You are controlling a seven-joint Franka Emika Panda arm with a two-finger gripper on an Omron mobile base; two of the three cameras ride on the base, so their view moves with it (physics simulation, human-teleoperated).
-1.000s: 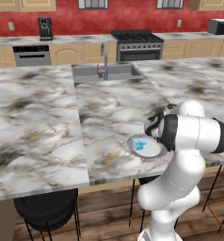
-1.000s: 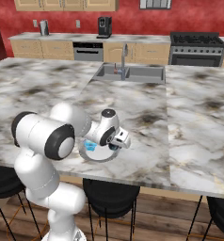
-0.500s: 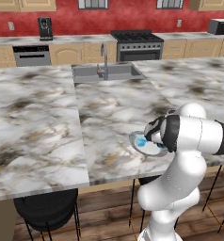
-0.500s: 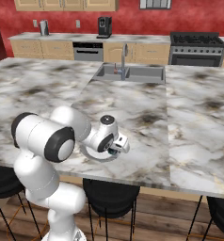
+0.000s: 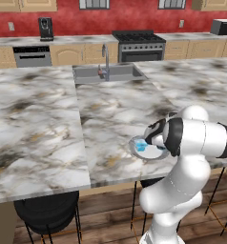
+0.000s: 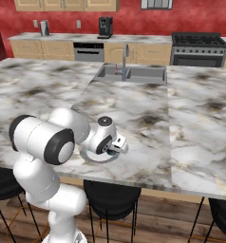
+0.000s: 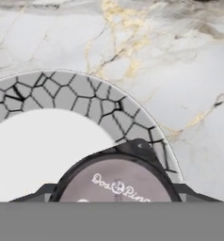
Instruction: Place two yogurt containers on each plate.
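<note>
My arm folded low at the elbow, wrist bent down, my gripper (image 6: 114,148) closed around a cup.

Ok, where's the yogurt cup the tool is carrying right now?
The yogurt cup sits between the tool fingers just over the plate at the counter's near edge, toward the plate's rim; its lid shows in the hand view.

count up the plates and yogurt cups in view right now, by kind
plate: 1
yogurt cup: 2
total: 3
</note>
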